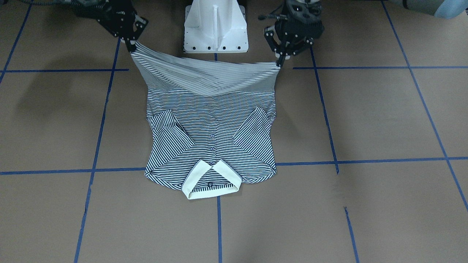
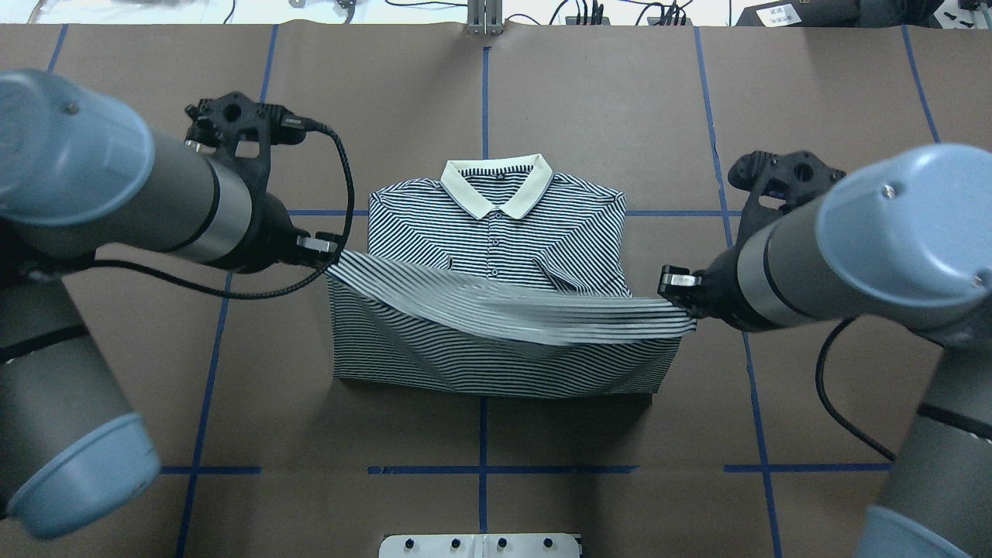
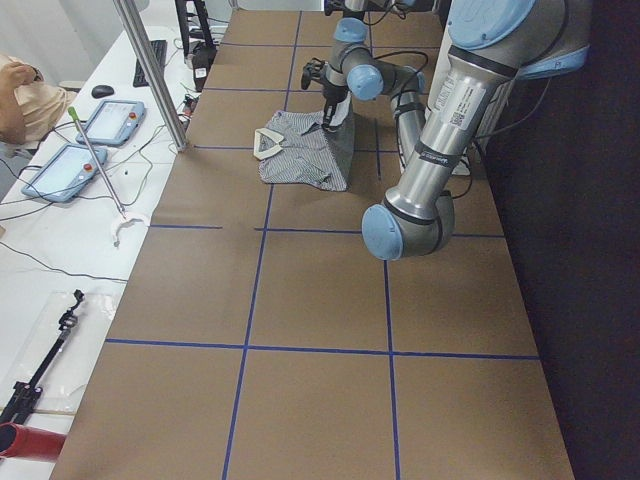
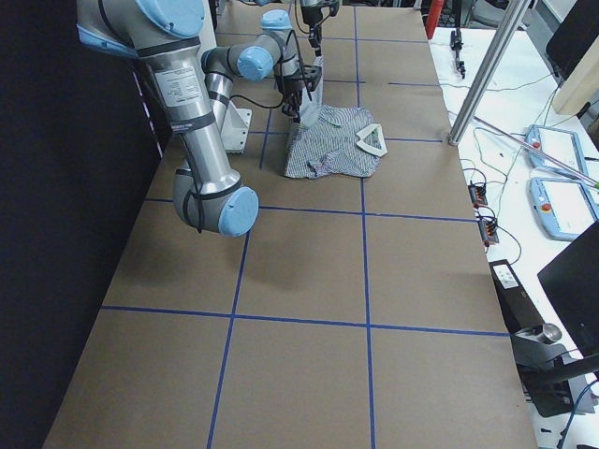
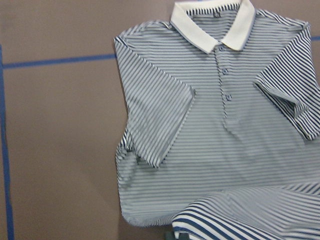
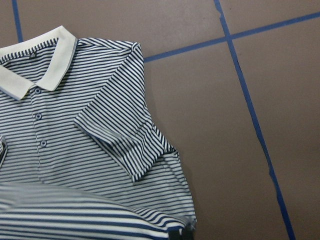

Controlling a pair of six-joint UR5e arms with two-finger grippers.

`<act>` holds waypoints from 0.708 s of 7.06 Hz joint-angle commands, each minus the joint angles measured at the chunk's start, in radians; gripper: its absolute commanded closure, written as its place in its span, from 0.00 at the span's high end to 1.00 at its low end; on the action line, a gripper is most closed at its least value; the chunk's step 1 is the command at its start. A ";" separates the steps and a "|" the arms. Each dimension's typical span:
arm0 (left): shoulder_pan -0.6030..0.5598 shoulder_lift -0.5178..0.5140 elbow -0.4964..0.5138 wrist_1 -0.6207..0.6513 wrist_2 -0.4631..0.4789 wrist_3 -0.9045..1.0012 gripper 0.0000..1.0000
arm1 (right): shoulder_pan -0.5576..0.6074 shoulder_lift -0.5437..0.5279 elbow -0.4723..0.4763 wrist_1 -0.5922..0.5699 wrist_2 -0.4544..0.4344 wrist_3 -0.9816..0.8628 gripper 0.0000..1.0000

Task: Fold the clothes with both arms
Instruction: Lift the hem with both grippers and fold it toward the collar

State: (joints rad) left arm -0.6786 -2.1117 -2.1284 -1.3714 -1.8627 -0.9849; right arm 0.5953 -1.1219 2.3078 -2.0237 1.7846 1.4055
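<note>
Our left gripper (image 2: pixel 324 252) pinches 1 hem corner of the striped polo shirt (image 2: pixel 496 240), and our right gripper (image 2: pixel 678 288) pinches the other, both clamped tight on the cloth. Between them the raised hem stretches blurred, sagging in the middle above the shirt's lower half. The rest lies flat, buttons up, on the brown table (image 2: pixel 620 101), its 2 sleeves folded inward and its cream collar (image 2: pixel 496 186) at the end farthest from the white pedestal base (image 1: pixel 215 25). Blue tape lines (image 2: pixel 484 101) cross the table.
</note>
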 commanded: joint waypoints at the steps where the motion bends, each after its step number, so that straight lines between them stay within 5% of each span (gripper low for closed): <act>1: -0.093 -0.045 0.251 -0.186 -0.023 0.072 0.00 | 0.096 0.045 -0.282 0.243 0.015 -0.059 0.00; 5: -0.101 -0.093 0.604 -0.498 -0.013 0.078 0.00 | 0.115 0.148 -0.751 0.595 -0.060 -0.065 0.00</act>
State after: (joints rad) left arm -0.7785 -2.1916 -1.6196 -1.7860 -1.8770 -0.9070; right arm 0.7089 -1.0079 1.6915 -1.5263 1.7550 1.3412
